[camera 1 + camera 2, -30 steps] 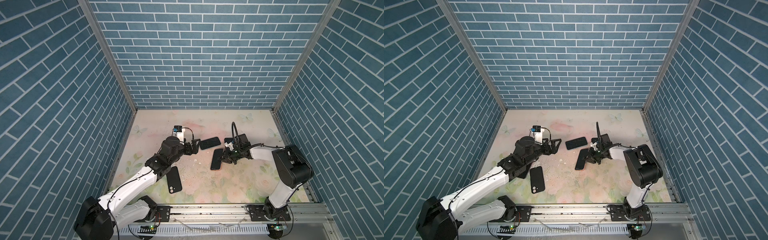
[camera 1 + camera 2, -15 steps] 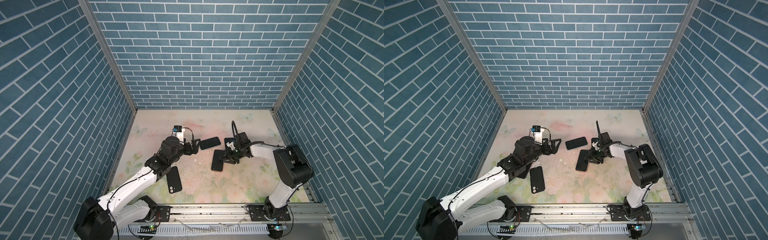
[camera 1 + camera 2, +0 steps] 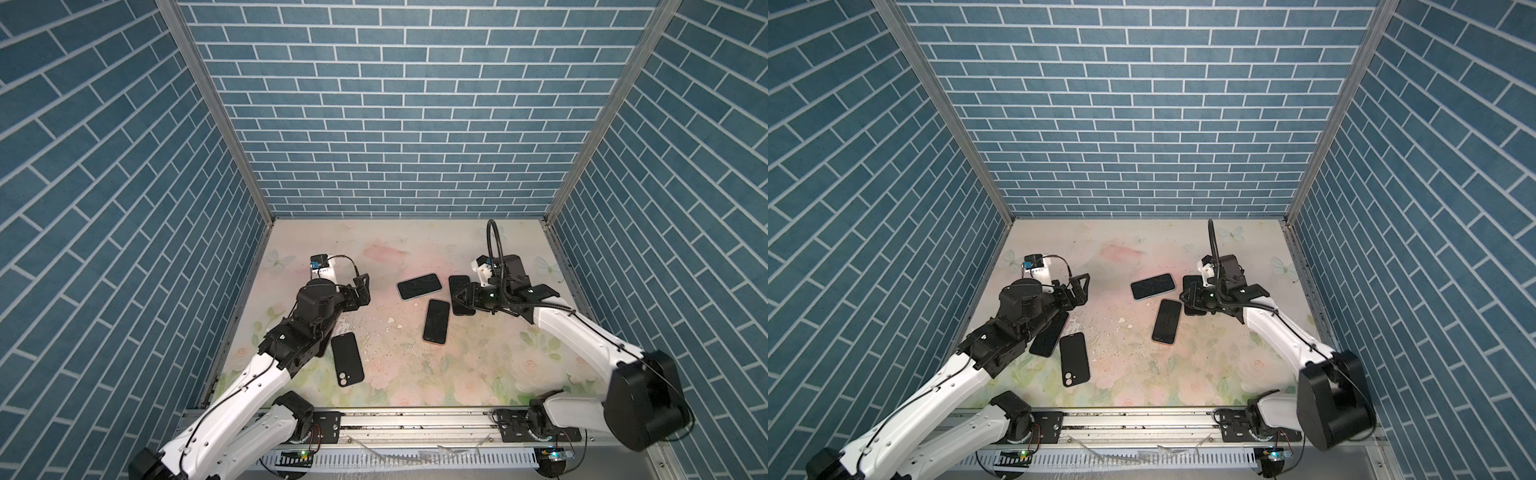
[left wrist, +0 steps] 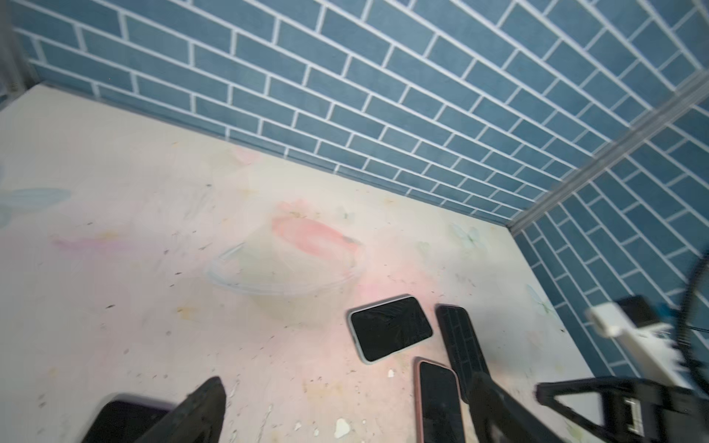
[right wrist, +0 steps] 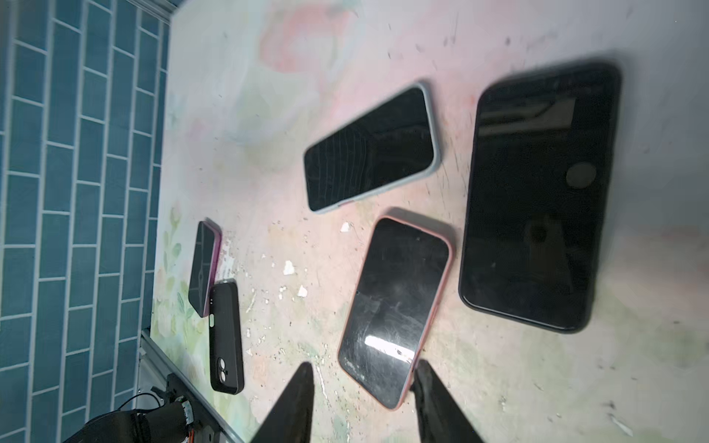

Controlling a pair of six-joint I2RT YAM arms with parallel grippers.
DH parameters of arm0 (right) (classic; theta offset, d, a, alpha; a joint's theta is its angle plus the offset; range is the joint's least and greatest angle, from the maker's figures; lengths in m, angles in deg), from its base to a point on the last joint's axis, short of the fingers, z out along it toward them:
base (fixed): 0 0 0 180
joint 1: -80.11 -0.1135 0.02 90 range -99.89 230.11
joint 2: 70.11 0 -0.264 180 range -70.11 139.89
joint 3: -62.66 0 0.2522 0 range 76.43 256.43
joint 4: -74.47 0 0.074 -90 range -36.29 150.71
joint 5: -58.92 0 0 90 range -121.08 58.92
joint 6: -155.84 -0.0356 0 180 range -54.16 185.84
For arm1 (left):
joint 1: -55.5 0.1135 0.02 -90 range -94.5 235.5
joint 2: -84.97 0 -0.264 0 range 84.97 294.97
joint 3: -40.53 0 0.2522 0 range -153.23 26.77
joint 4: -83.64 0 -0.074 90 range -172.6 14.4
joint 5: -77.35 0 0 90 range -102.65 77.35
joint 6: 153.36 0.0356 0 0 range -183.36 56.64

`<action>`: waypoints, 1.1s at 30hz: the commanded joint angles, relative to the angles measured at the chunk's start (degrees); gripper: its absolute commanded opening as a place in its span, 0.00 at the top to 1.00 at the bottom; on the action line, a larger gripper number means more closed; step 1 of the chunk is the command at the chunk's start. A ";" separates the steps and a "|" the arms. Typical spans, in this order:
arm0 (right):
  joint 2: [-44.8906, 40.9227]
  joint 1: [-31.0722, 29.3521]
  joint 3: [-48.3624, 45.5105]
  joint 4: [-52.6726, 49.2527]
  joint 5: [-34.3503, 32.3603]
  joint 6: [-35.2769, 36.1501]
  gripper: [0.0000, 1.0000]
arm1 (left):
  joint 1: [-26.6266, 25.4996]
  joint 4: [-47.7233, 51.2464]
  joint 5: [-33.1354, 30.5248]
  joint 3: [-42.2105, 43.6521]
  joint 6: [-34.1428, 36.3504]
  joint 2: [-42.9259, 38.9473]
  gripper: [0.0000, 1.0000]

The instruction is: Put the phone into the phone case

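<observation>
The right gripper [image 5: 362, 364] is hanging well above the table with its jaws parted, pinching nothing. One finger [image 5: 427, 387] is lining up with the rim of the pink-cased phone [image 5: 395, 310] in the wrist view, but it is hovering well clear and not touching. The other finger is standing clear over the table [image 3: 374, 249]. The pink-cased phone is lying flat and screen up, with a pink rim showing all round the glass, so it looks fully seated in its case. By my reading, the step in hand is the letting-go after the fit.

A black phone [image 5: 537, 199] is lying just beside the pink-cased phone, partly under the right gripper in both top views; whether it is wearing a case I cannot tell. A grey-rimmed phone [image 3: 419, 286] is resting near the pink-cased phone's far end. Well apart from the pink-cased phone, toward the left arm, a black case [image 3: 347, 359] is lying back up, with a purple-rimmed phone [image 3: 1048, 332] beyond it.

The left gripper [image 4: 345, 379] is hovering wide open and empty, well apart from the pink-cased phone.

The next move probably calls for keeping the right gripper clear of the pink-cased phone.
</observation>
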 commanded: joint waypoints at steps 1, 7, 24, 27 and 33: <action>-6.51 0.21 -3.35 1.99 -6.29 3.83 0.56 | 3.26 11.54 2.55 -0.06 -5.69 -0.65 0.00; -14.14 0.20 -7.03 2.93 -7.05 5.40 0.57 | 3.39 19.03 4.64 -0.73 -7.64 2.78 0.01; -0.91 0.20 -5.71 14.68 -2.12 7.84 0.57 | 3.38 28.95 4.43 -3.91 -13.56 19.65 0.02; 2.91 0.19 -4.03 14.91 0.09 7.83 0.56 | 3.35 29.88 5.99 -3.85 -15.74 22.09 0.04; 8.96 -0.13 -2.38 18.22 5.86 6.14 0.56 | 3.35 29.49 4.78 -1.90 -20.34 23.09 0.04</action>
